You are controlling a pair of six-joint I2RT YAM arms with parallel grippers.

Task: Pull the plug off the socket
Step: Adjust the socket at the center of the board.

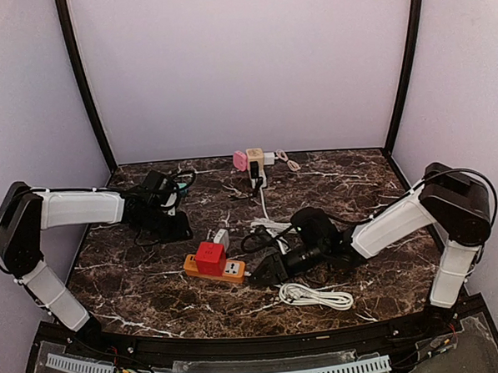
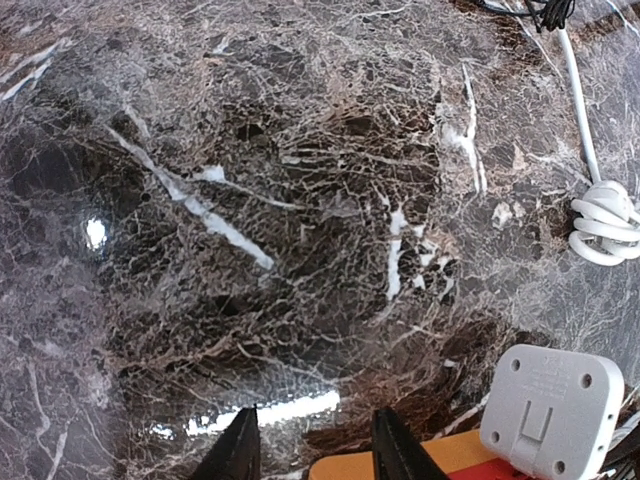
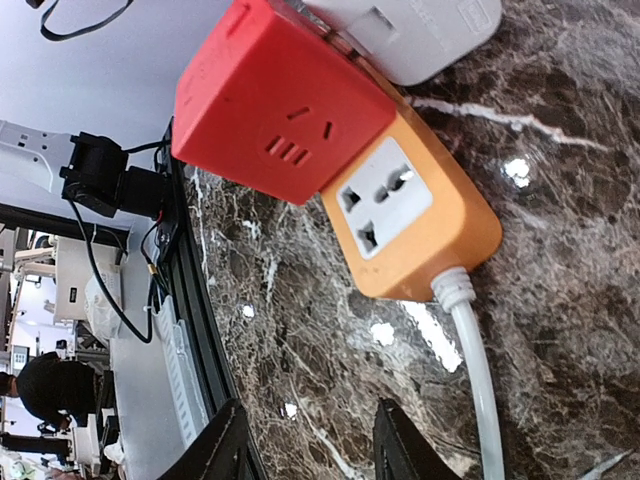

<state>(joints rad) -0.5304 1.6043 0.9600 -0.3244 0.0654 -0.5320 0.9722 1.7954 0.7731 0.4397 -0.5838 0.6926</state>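
**Both hands empty, plugs seated in the strip**

The orange power strip (image 1: 213,269) lay on the marble table (image 1: 374,180) near the front edge. A red cube plug (image 3: 270,100) sat pushed into it, with a white plug (image 2: 550,410) beside that on the same strip. Which of the two was meant could not be told.

The right gripper (image 3: 310,430) pointed at the strip's cable end, fingers apart and holding nothing. The left gripper (image 2: 315,430) hovered just behind the strip, fingers also apart and empty.

The red cube looked like hard, smooth plastic. It was probably light, but held tight by the socket contacts. Opposite flat sides seemed the best hold, followed by a straight pull away from the strip. The strip itself looked light enough to lift along, so pinning its bare orange end near the white cable (image 3: 470,340) seemed wise.
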